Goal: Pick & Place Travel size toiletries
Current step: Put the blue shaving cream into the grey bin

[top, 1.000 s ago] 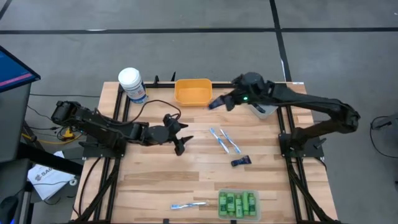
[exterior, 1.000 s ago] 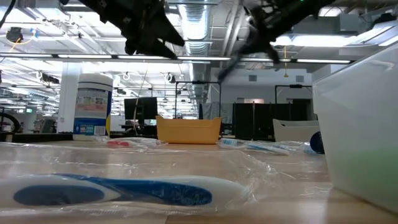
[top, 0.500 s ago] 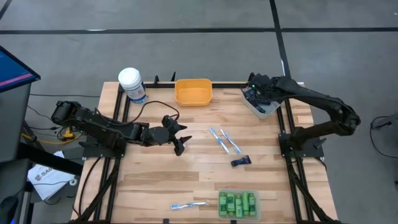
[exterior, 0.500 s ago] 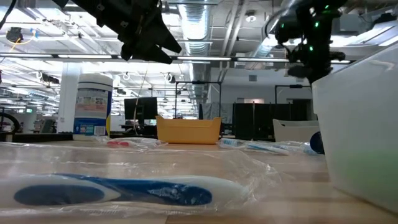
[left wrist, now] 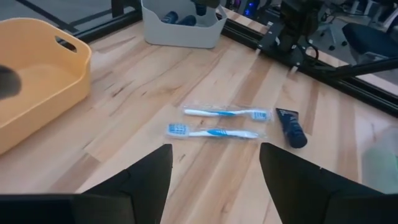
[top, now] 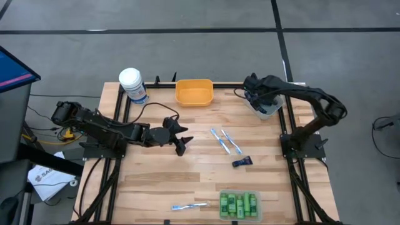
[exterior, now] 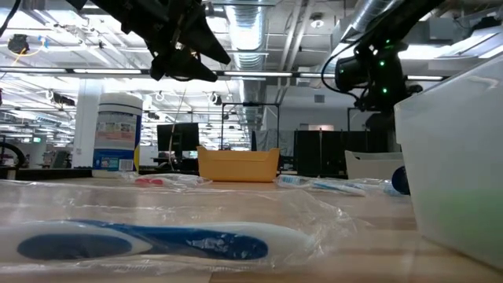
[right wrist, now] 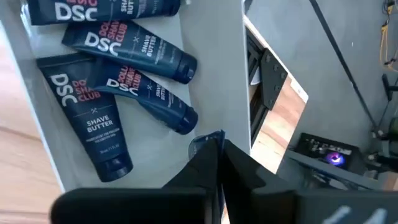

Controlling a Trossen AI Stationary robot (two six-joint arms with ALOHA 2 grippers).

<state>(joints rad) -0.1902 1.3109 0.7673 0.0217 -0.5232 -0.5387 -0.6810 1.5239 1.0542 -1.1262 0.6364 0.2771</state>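
Hovering over the grey rectangular plastic bin point(top: 265, 107) at the table's far right corner, the right gripper point(right wrist: 211, 152) is pinching a dark navy flat tube point(right wrist: 208, 142) between closed fingers, having swung it across from beside the orange plastic bin point(top: 194, 92). Delivery is judged imminent. The left gripper point(left wrist: 214, 171), fingers spread and empty, is waiting over bare table to the left of two wrapped blue-and-white toothbrushes point(left wrist: 219, 122).
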